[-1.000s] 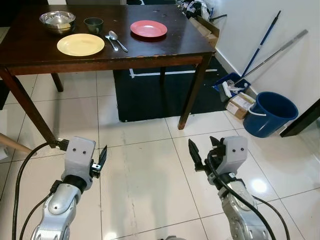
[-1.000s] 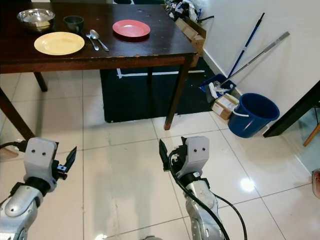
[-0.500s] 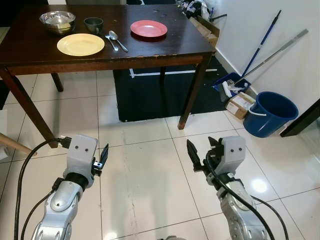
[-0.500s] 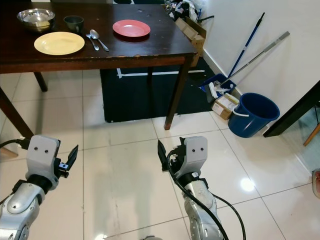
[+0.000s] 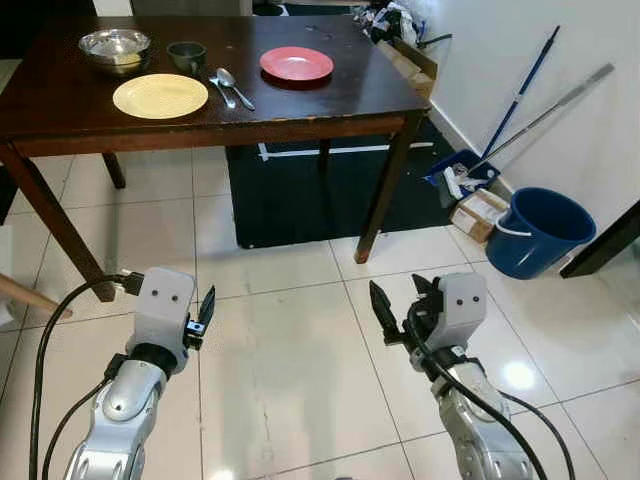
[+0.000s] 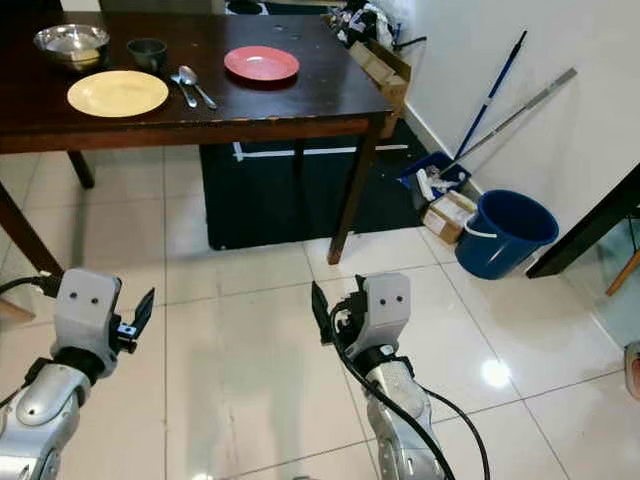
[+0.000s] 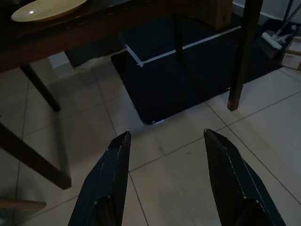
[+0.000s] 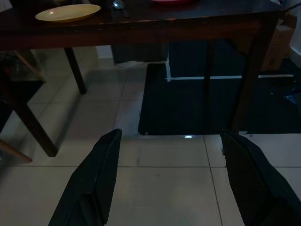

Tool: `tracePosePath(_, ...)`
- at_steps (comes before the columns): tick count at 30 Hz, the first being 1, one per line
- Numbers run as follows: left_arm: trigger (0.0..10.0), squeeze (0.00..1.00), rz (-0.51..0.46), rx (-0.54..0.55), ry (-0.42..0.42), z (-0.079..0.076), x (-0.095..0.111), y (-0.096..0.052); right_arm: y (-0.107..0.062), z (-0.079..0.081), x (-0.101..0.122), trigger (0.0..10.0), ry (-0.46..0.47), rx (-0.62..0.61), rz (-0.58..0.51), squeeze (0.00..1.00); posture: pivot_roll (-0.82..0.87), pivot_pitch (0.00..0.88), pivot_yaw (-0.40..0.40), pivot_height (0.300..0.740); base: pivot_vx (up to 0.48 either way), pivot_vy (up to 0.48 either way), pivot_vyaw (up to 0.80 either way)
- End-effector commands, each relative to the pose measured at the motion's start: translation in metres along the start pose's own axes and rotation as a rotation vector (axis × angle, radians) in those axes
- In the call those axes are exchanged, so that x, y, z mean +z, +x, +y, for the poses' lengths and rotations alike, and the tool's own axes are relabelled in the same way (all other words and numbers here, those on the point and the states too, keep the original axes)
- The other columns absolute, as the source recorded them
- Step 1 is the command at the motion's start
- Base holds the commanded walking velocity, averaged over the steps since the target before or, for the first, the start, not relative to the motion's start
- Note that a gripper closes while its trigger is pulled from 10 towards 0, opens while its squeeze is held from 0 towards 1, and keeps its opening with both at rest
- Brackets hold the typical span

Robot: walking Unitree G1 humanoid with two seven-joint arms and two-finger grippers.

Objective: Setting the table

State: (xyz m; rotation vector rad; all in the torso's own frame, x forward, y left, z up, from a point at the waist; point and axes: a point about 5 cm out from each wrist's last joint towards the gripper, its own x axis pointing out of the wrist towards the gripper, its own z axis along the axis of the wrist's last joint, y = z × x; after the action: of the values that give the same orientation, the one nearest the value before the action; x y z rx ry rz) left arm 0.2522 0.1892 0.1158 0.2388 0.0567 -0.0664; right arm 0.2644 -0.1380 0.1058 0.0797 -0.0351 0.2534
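Standing back from the dark brown wooden surface (image 5: 300, 100), the robot holds both arms low over the glossy white tiled floor (image 5: 290, 350). Its left hand (image 7: 164, 141) hangs above the tiles with its two long black fingers spread apart and nothing between them. The right hand (image 8: 171, 136) is level with it, well apart to the right, fingers likewise splayed wide and holding nothing.

On the surface, toward its left end, lies a round pale yellow plate (image 5: 160, 96). Behind that plate sits a shiny steel bowl (image 5: 115, 47) with something pale inside, and just beside the bowl stands a small dark green cup (image 5: 186, 54). A silver fork and spoon lie side by side between the yellow plate and a round red plate (image 5: 296, 64), which rests nearer the middle. Clutter, too small to make out, is piled at the far right corner.

Under the surface a black mat (image 5: 300, 195) with a strip of white tape covers the floor. To the right, against the white wall, stands a blue plastic bucket (image 5: 545, 230), with a small cardboard box (image 5: 478, 212) just beside it, and a blue-handled mop (image 5: 515, 100) and a grey pole (image 5: 555, 100) lean on the wall.
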Motion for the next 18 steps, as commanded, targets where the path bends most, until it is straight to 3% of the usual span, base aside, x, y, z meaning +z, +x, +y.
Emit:
tracePosePath(1,10.0,0.0,0.016,0.004,-0.012,-0.0011,-0.0038,0.0006,-0.0004,-0.0013,-0.0018,10.0,-0.02,0.002,0.016,0.0,-0.08,0.026,-0.009,0.74,0.48,0.0,0.0)
tracePosePath(4,10.0,0.0,0.016,0.006,-0.013,-0.0012,-0.0035,0.0009,0.0,-0.0001,-0.0017,10.0,-0.04,0.011,0.017,0.0,-0.08,0.026,-0.009,0.74,0.48,0.0,0.0)
tracePosePath(12,10.0,0.0,0.017,0.008,-0.011,-0.0019,-0.0037,0.001,-0.0003,0.003,-0.0021,10.0,-0.08,0.035,0.019,0.0,-0.08,0.025,-0.008,0.74,0.457,0.0,0.73)
tracePosePath(18,10.0,0.0,0.021,0.011,-0.02,-0.0026,-0.0034,0.0004,-0.0016,0.005,-0.0033,10.0,-0.078,0.049,0.025,0.0,-0.08,0.03,-0.007,0.74,0.0,0.0,0.79)
